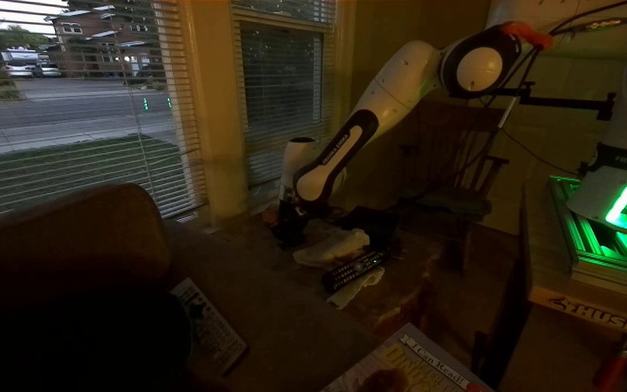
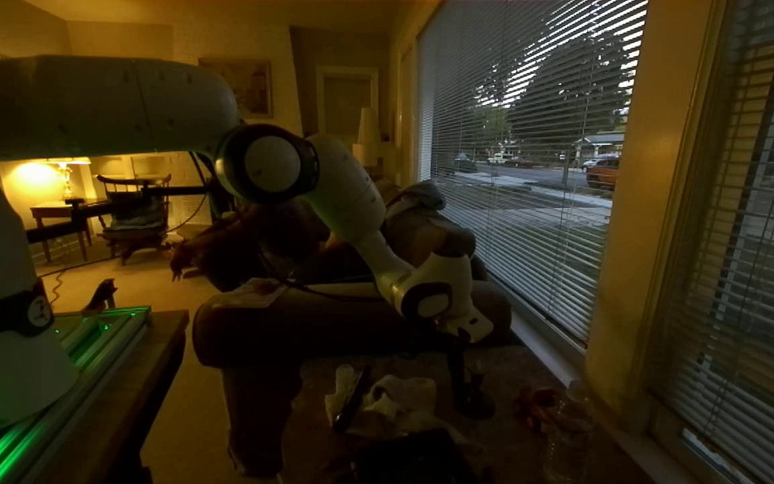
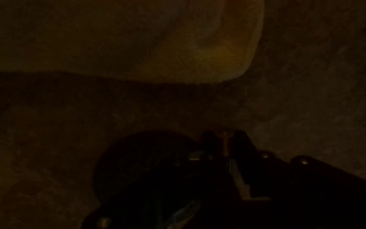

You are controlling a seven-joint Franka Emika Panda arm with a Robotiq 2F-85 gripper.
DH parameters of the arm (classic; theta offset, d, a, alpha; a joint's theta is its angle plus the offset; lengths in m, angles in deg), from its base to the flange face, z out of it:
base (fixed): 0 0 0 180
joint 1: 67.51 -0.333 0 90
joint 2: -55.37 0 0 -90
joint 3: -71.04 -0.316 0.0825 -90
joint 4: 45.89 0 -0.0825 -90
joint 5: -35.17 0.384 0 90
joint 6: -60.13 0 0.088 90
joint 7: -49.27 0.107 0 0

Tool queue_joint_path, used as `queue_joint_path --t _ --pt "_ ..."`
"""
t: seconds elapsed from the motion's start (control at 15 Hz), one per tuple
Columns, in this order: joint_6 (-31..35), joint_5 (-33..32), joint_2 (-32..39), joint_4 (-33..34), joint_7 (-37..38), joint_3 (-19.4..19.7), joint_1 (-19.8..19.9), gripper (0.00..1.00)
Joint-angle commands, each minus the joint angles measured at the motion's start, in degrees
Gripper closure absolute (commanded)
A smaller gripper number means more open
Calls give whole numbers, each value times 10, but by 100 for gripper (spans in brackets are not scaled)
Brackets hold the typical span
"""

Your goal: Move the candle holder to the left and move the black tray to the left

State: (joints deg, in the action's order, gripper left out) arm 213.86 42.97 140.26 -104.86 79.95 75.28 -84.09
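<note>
The candle holder [image 2: 478, 405] is dark, with a round base on the table in an exterior view. Its round base [image 3: 129, 159] also shows dimly in the wrist view. My gripper [image 3: 225, 143] has its fingertips close together around a thin reddish-brown part, which looks like part of the candle holder. In an exterior view the gripper [image 2: 455, 376] points down beside the holder's stem. In an exterior view the gripper [image 1: 292, 234] is a dark shape, and the holder cannot be told apart from it. The black tray [image 2: 414, 457] lies on the table and shows in both exterior views [image 1: 370, 220].
A white cloth [image 2: 404, 396] lies beside the gripper and the tray. A black remote [image 1: 354, 269] and a small pale item [image 1: 356, 287] lie near it. A clear bottle [image 2: 568, 437] and a red object [image 2: 536, 407] stand by the window. A couch arm [image 2: 360, 323] borders the table.
</note>
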Motion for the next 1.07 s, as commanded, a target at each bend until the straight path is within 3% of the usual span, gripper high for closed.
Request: queue_joint_path --t 0.0,0.07,0.6,0.87,1.0 --pt "-15 -3 18 27 -17 -12 6 99" --pt "-10 -2 12 20 -18 -11 4 96" --pt "1 4 -86 -83 -16 -41 -14 96" --pt "-2 0 -173 -182 -22 -47 -21 96" --pt "-25 6 -219 -228 -46 -71 -7 96"
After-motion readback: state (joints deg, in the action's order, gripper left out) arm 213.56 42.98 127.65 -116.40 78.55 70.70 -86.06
